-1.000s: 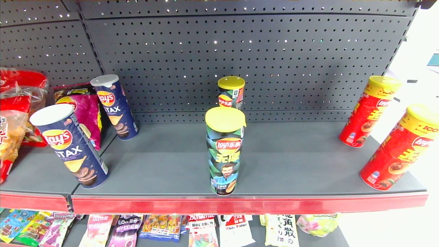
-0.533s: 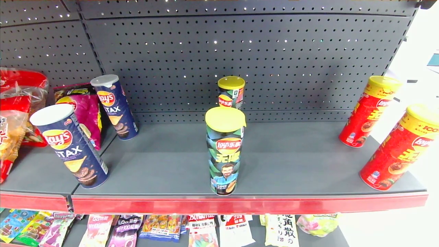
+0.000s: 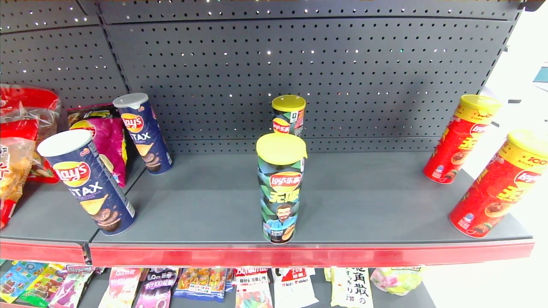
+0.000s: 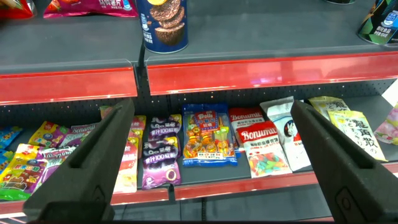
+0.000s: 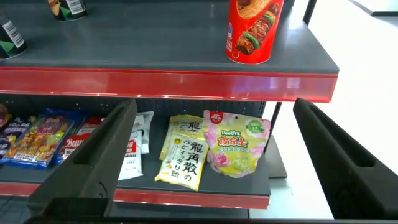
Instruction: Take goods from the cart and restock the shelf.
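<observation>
- Since the shelf (image 3: 351, 201) has wide bare gaps between its standing blue tubes (image 3: 87, 182), green tubes (image 3: 280, 188) and red tubes (image 3: 498, 184), restocking looks far from finished.
- Step in hand, as I judge it: between placements, with nothing carried. The next move calls for fetching an item from the cart.
- Left claw (image 4: 211, 109): fingers spread wide, empty, touching nothing, facing the snack packets (image 4: 205, 134) below the shelf.
- Right claw (image 5: 214, 106): likewise spread wide, empty.
</observation>
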